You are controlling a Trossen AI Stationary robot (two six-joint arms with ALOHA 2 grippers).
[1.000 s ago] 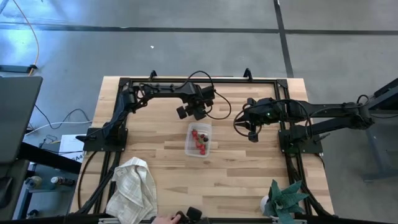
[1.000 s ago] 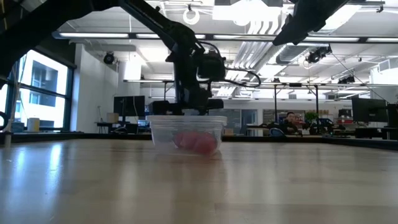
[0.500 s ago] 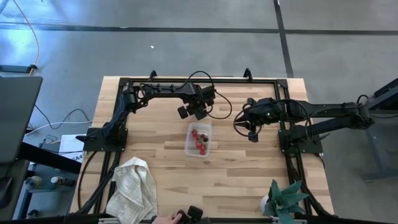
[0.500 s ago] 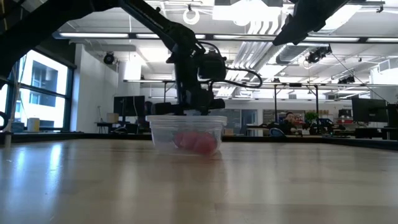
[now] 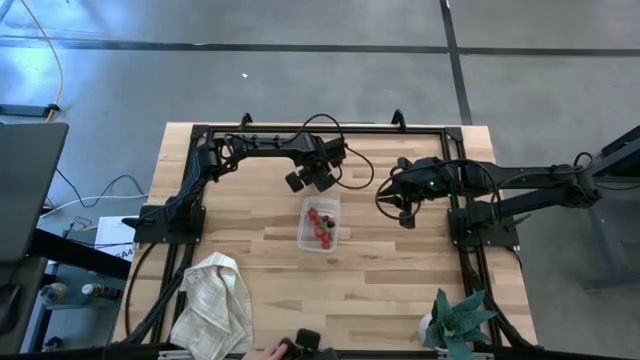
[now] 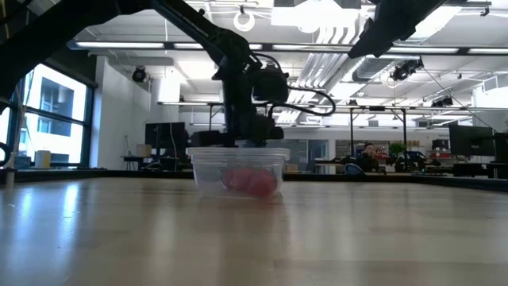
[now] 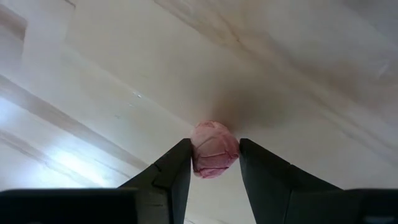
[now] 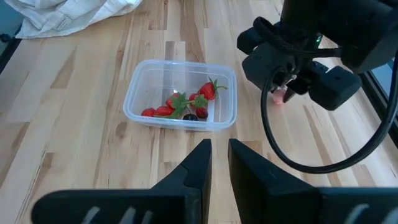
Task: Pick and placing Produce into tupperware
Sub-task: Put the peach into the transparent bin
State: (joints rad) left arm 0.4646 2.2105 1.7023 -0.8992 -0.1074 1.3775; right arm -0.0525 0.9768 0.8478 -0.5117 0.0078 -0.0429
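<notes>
The tupperware (image 5: 320, 225) is a small clear container on the wooden table, also seen in the right wrist view (image 8: 180, 96) and the low view (image 6: 238, 171). Several red strawberry-like pieces and a dark one (image 8: 186, 109) lie inside it. My left gripper (image 5: 308, 182) hangs just beyond the container's far end, pointing down, shut on a pink round piece of produce (image 7: 214, 149). My right gripper (image 8: 219, 155) waits above the table to the container's right, its fingers a narrow gap apart and touching nothing. My left gripper pinches the pink round piece (image 7: 214, 152) between its two fingers, one on each side of it, coming from above and pointing down. The piece (image 8: 280, 96) sits at table level beside the container's far end. Whether it rests on the wood or hangs just clear, I cannot tell.
A crumpled white cloth (image 5: 215, 300) lies near the table's near left corner and a teal leafy plant (image 5: 458, 318) near its near right corner. A person's hand (image 5: 262, 352) with a dark object (image 5: 305, 343) shows at the near edge. Bare wood surrounds the container.
</notes>
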